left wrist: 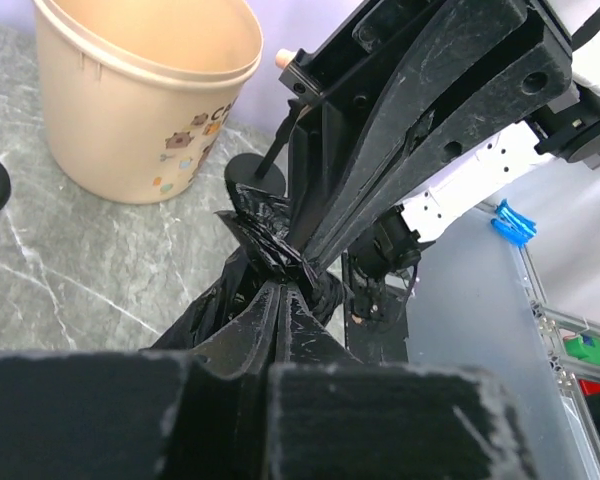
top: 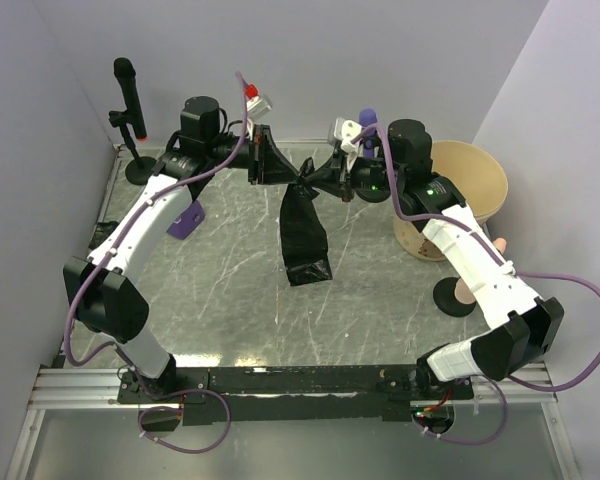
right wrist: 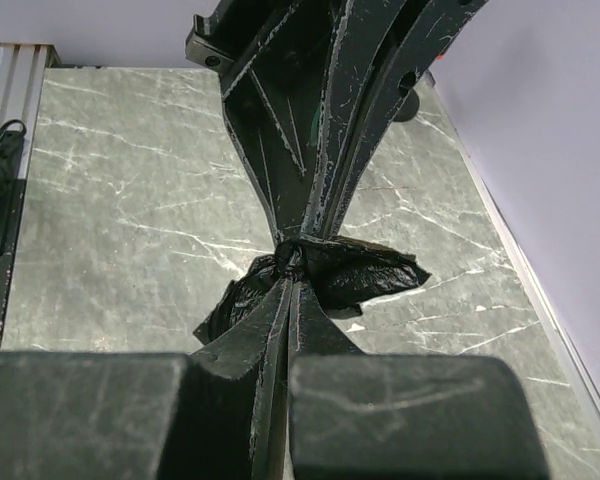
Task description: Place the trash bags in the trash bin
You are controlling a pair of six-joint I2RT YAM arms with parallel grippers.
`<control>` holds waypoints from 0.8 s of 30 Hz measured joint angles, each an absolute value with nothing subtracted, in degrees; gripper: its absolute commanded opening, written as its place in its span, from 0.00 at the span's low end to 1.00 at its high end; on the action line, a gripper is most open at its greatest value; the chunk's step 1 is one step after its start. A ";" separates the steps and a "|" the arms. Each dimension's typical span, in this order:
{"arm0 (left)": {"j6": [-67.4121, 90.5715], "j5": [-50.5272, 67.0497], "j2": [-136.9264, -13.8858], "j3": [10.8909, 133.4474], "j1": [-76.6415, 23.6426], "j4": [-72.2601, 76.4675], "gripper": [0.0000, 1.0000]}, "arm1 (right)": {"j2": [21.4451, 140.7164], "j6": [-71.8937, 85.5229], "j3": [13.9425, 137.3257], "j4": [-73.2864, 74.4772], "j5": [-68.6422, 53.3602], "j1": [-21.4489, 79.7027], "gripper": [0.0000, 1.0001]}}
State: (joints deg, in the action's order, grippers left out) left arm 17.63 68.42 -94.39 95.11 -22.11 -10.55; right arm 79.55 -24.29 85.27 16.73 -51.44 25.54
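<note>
Okay: left tool (top: 296, 181) and right tool (top: 316, 186) both pinching the trash bag (top: 305, 235) by its neck, tip to tip; bag's long axis hangs toward 6 o'clock; trash bin (top: 477, 176) at 3 o'clock, right arm nearer.

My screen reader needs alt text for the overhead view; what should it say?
The left gripper and right gripper both pinch the gathered top of a black trash bag hanging over the grey table. The tan trash bin stands at the far right.
</note>
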 measured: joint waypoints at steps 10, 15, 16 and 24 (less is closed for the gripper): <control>15.11 67.16 -94.65 96.14 -22.04 -13.30 0.01 | 79.77 -25.23 85.49 17.76 -48.03 25.54 0.06; 15.09 66.78 -94.65 96.07 -21.93 -13.21 0.01 | 79.77 -25.67 85.49 18.52 -44.47 25.54 0.21; 15.07 66.63 -94.63 96.01 -21.93 -13.23 0.01 | 79.75 -25.56 85.49 18.50 -43.92 25.54 0.22; 13.65 63.53 -93.89 95.68 -21.93 -14.20 0.01 | 79.55 -24.60 85.52 18.46 -46.00 25.54 0.36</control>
State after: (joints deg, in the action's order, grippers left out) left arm 13.65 63.53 -93.89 95.68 -21.93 -14.20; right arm 79.55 -24.60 85.52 18.46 -46.00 25.54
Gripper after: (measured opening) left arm 0.012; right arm 0.304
